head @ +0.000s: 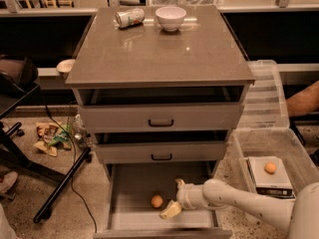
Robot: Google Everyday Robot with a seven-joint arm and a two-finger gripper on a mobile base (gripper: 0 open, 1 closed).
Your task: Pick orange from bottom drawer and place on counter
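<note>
The orange (157,201) lies on the floor of the open bottom drawer (129,188), a little left of its middle. My gripper (174,198) reaches in from the right on a white arm and is open, one finger (170,210) low at the front and the other (179,183) further back. It is just right of the orange and holds nothing. The counter (159,54) is the grey-brown slab on top of the cabinet.
A white bowl (170,18) and a tipped can (129,17) sit at the counter's back. A second orange (270,168) rests on a scale in a clear bin (294,148) to the right. A black stand leg (62,185) and litter (50,137) lie on the floor at left.
</note>
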